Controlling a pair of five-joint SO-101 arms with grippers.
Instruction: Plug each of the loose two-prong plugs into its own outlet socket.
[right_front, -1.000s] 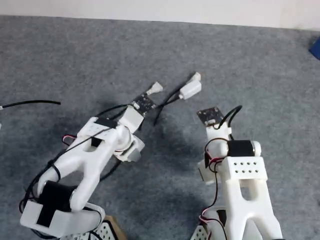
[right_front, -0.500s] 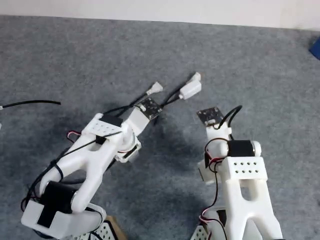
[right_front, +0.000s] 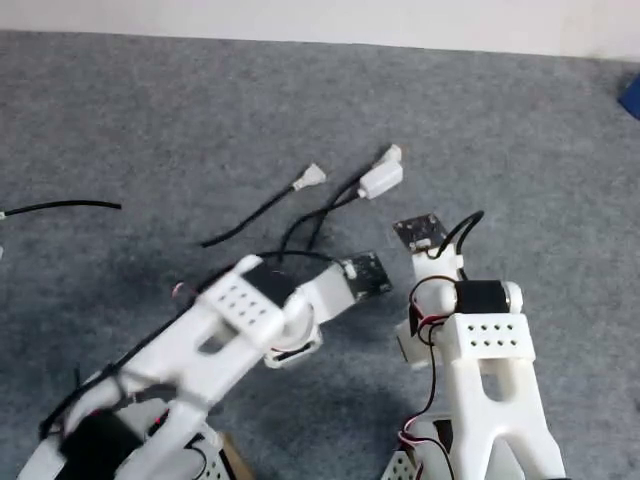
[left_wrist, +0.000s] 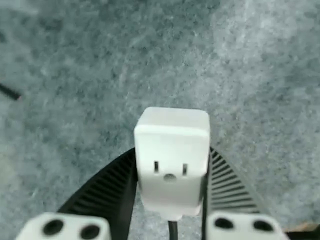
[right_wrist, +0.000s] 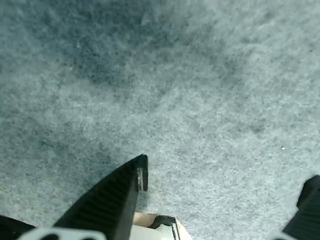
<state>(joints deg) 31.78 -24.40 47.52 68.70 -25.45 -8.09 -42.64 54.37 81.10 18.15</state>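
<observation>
Socket: a white outlet socket (left_wrist: 172, 132), its two slots and round hole facing my left wrist camera, a black cable leaving its lower end.
Left jaws (left_wrist: 171, 172): clamped on the socket, one black finger on each side of it, above the grey felt of the desk (right_front: 120, 120).
Right jaws (right_wrist: 227, 172): apart, with bare grey felt between the two black fingers.
Small plug (right_front: 310, 178): white, lying on the desk at the end of a thin black cable, well ahead of both my arms.
Larger white connector (right_front: 381, 179): on the desk to the right of the small plug, with a smaller white piece (right_front: 391, 154) just beside it; I cannot tell whether it is a plug or a socket.
Left arm (right_front: 240, 320): stretched across towards my right arm (right_front: 485, 340), wrist near its wrist.
Change: a second ago my left wrist sat close to the small plug's cable; it has since swung right and back from there. My right arm has not moved.
</observation>
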